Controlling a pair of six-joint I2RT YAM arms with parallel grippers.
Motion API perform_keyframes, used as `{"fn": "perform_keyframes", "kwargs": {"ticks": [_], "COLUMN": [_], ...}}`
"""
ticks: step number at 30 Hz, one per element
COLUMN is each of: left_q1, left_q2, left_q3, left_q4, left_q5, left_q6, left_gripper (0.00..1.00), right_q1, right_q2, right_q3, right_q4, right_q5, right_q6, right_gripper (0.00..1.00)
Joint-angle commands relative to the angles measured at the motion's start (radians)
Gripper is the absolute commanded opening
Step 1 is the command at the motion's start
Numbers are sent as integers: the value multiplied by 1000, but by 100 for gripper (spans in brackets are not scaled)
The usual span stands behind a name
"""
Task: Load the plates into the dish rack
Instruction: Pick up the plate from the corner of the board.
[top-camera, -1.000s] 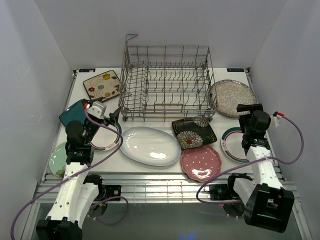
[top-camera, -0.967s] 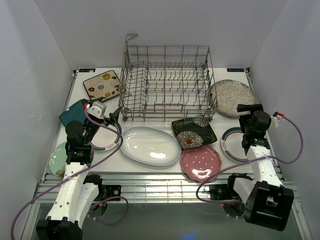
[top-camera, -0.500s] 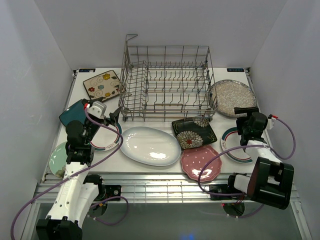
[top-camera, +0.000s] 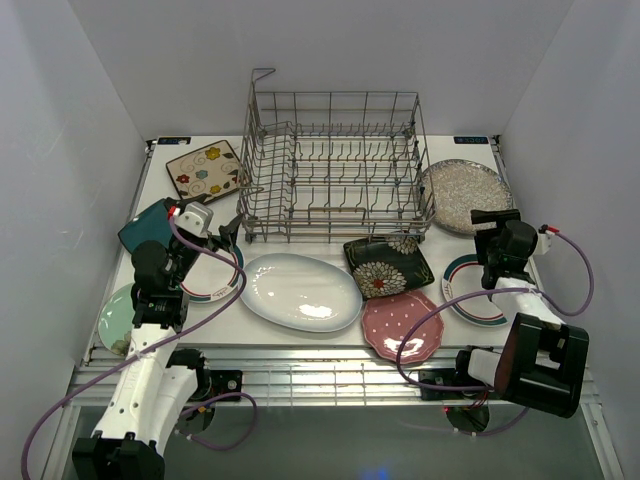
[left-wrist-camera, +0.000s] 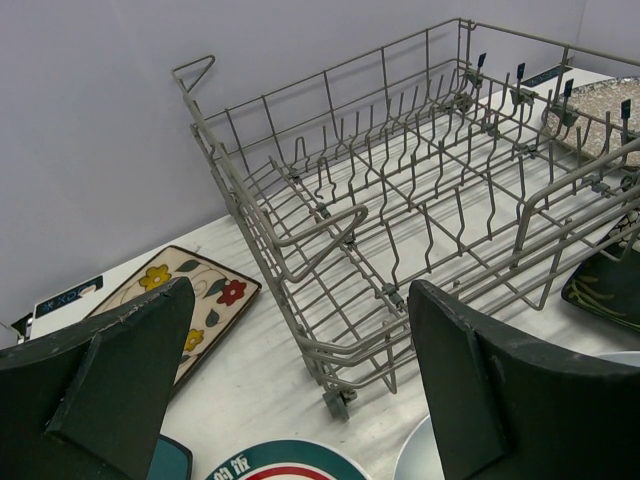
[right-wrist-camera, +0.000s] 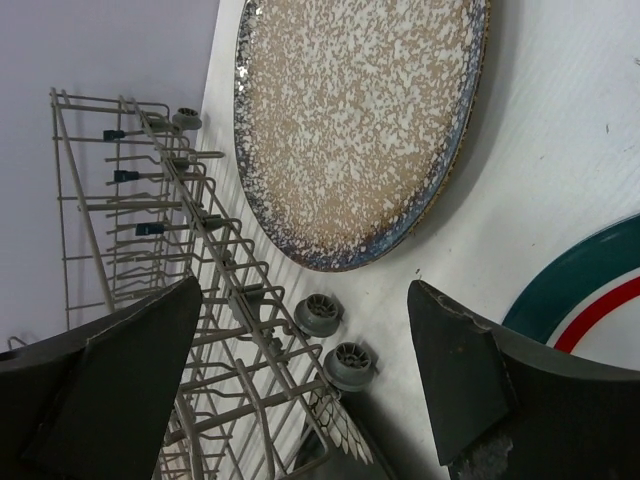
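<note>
Dish rack (top-camera: 330, 165) sits at the back of the table, nothing in it; plates lie flat around it.

Left gripper (left-wrist-camera: 300, 350) gapes wide and empty by the rack's near-left corner. Right gripper (right-wrist-camera: 300, 340) is also wide and empty, facing the speckled plate (top-camera: 465, 195) just right of the rack.

Probably that plate next: slip a finger under its near rim, pinch firmly, and stand it between the tines.

Since a second ago the right arm has folded in, its wrist nearer the plate. The left arm is unmoved.

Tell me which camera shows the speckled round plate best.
Right wrist: the speckled plate is large and close, glaze and rim sharp, top edge cropped. Top external shows it small, beside the dish rack. Left wrist catches a sliver behind rack wires.
</note>
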Motion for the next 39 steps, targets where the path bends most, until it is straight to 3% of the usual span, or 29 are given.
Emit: {"fn": "perform_keyframes", "kwargs": {"ticks": [1, 8, 13, 17, 21, 28, 30, 35, 39], "left_q1": [0, 0, 0, 0, 0, 0, 0, 0, 0], "left_q2": [1, 7, 2, 1, -1, -5, -7, -5, 8], "left_q3": [-7, -7, -5, -7, -7, -8, -8, -10, -8], "left_q4": [15, 16, 18, 18, 19, 18, 18, 19, 19], "left_q5": [3, -12, -17, -17, -14, -12, -15, -18, -12], "left_q6": [-3, -6, -3, -3, -5, -6, -6, -3, -3], "left_gripper": [98, 98, 98, 98, 98, 98, 98, 98, 98], "right_q1": [-4, -4, -4, -4, -4, -4, -3, -3, -4], "right_q2": [-23, -75, -169, -277, -336, -68, 18, 74, 107], "right_q3": [22, 10, 38, 50, 27, 140, 166, 137, 160], "right_q4": [-2, -56, -236, -417, -406, -324, -304, -121, -129], "right_q5": [29, 63, 54, 100, 124, -7, -37, -34, -11], "right_q6": [-13, -46, -76, -92, -102, -113, -110, -86, -79], "right_gripper": [89, 90, 90, 97, 98, 100, 95, 90, 90]}}
